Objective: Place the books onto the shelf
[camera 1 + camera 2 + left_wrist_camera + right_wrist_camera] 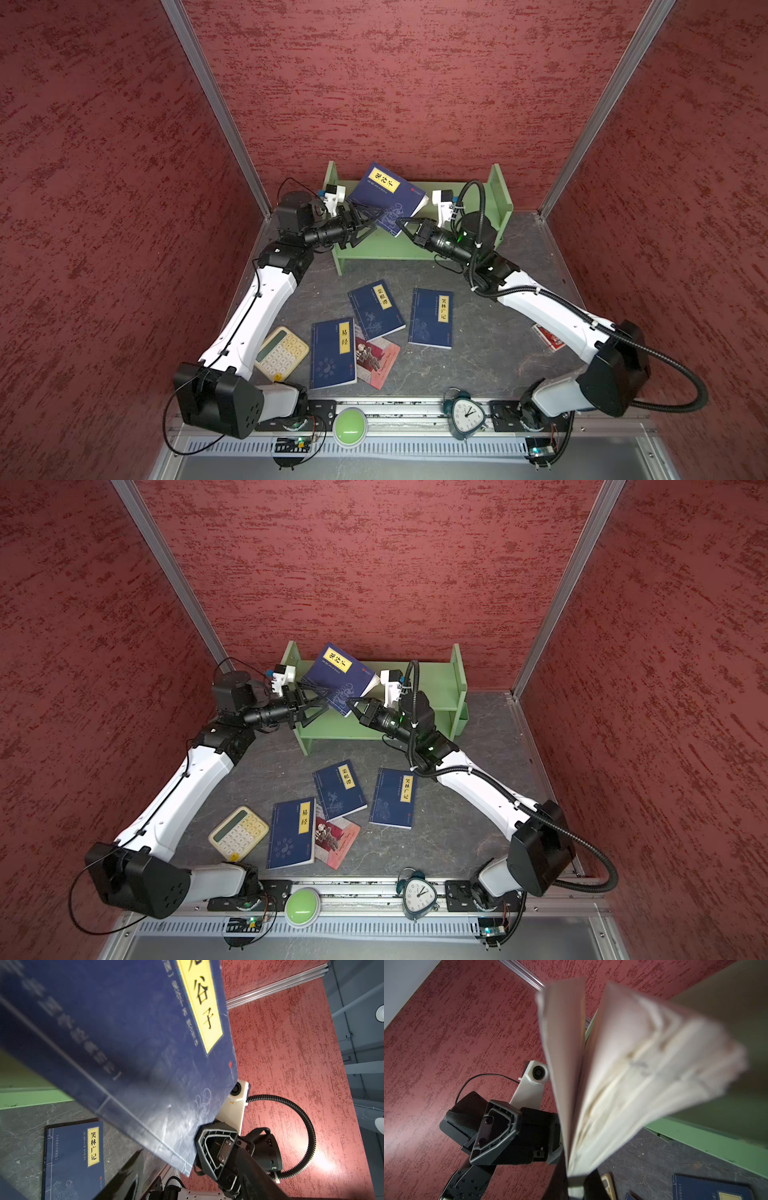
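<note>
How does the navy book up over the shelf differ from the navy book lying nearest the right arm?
The raised book hangs tilted above the shelf, pinched at a corner by the right gripper; the table book lies flat on the table, untouched. The raised book's pages fan apart; the table book is closed. Both have navy covers with yellow title labels.

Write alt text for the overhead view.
The right gripper is shut on a corner of a navy-blue paperback with a yellow title label, held tilted at the light green wooden shelf; the left gripper stands open beside it. Three more navy paperbacks, a red-pink illustrated book and a cream calculator lie on the dark table.
</note>
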Available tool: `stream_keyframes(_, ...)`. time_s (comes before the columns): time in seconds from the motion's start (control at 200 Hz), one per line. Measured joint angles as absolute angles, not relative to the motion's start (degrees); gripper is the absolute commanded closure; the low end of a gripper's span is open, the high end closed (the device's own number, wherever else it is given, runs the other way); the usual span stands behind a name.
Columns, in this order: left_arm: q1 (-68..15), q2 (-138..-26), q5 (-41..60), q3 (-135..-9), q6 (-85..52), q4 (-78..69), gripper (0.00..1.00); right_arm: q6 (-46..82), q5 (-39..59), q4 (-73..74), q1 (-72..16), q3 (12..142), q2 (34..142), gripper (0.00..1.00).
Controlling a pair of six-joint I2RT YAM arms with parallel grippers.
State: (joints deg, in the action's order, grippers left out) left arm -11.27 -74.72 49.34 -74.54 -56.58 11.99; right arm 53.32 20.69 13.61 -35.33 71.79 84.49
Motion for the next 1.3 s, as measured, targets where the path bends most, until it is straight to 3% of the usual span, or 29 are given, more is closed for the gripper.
stream_keyframes(0.586, -4.01, -69.93, 54.33, -77.08, -48.56, 22.7, 0.26, 47.62, 34.79, -1.89, -28.03, 85.17, 91.2, 0.89)
stream_keyframes(1.047, 2.42, -68.29, 57.06, -81.54, -49.65, 21.87, 0.25, 44.58, 44.75, -10.74, -23.81, 93.01, 99.26, 0.9)
stream_keyframes(1.297, 2.59, -68.36, 57.19, -81.52, -50.72, 21.34, 0.25, 42.61, 46.22, -15.86, -22.98, 99.09, 102.91, 0.79)
